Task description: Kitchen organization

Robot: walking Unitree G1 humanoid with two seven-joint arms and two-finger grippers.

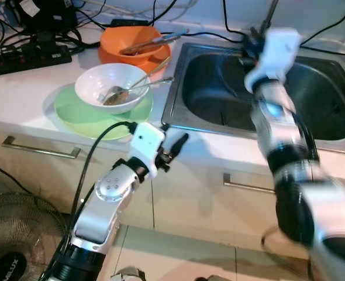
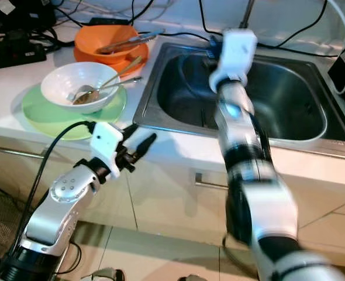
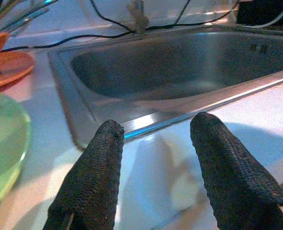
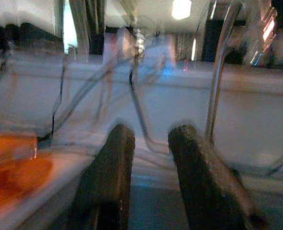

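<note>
My right gripper, fingers narrowly parted and empty, is blurred over the sink at upper right; it could snag the cables there. My left gripper, wide, empty, hovers mid-frame. The white bowl with spoons, green plate and orange bowl wait upper left.

Bright even indoor light, glare on the sink rim, right arm motion-blurred, right wrist view smeared, perhaps a ceiling lamp

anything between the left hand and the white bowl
Nothing visible. The left hand, open and empty, hangs at the counter's front edge; the white bowl on the green plate sits just beyond, with open counter between.
</note>
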